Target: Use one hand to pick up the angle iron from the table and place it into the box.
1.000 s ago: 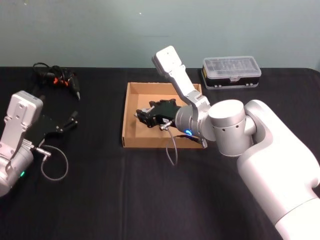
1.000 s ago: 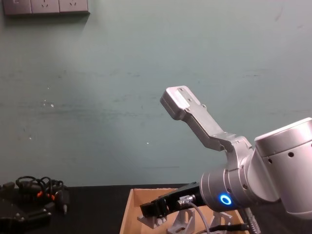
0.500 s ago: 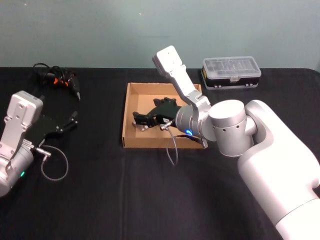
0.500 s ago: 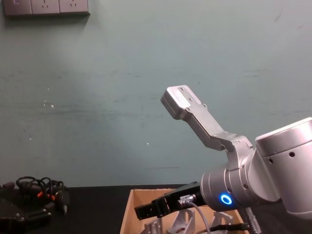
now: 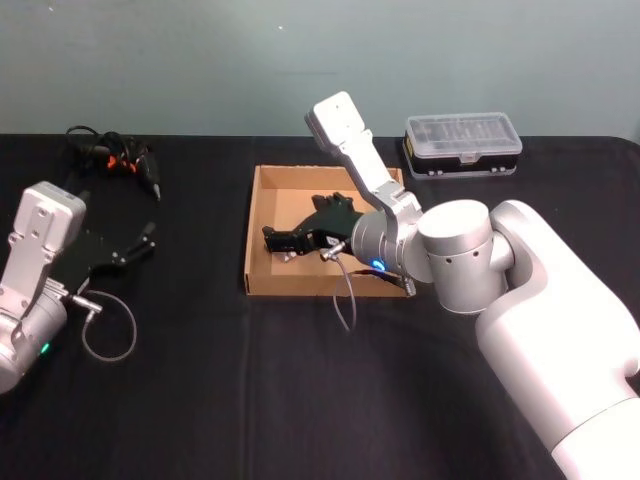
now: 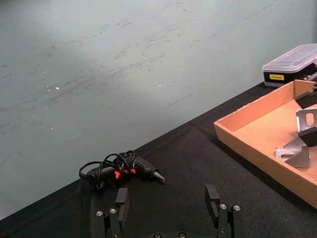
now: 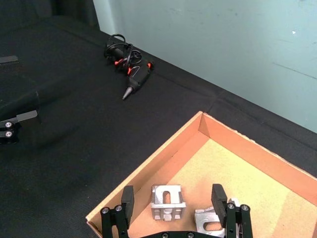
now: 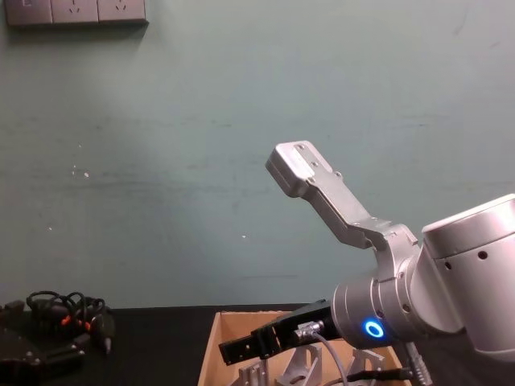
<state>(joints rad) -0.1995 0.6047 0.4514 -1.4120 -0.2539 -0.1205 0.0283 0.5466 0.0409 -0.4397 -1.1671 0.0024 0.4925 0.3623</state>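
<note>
The right hand (image 7: pixel 173 206) is held over the box (image 5: pixel 262 283), its fingers spread apart and grasping nothing. Between and just beyond the fingers, 2 silver angle irons are seen lying on the box floor: one angle iron (image 7: pixel 167 201) near the box's left wall, a second angle iron (image 7: pixel 212 221) close beside it. The left hand (image 6: pixel 168 208) is parked low at the left over the black counter (image 5: pixel 200 380), released, near a tangled cable tool (image 6: pixel 121 168).
</note>
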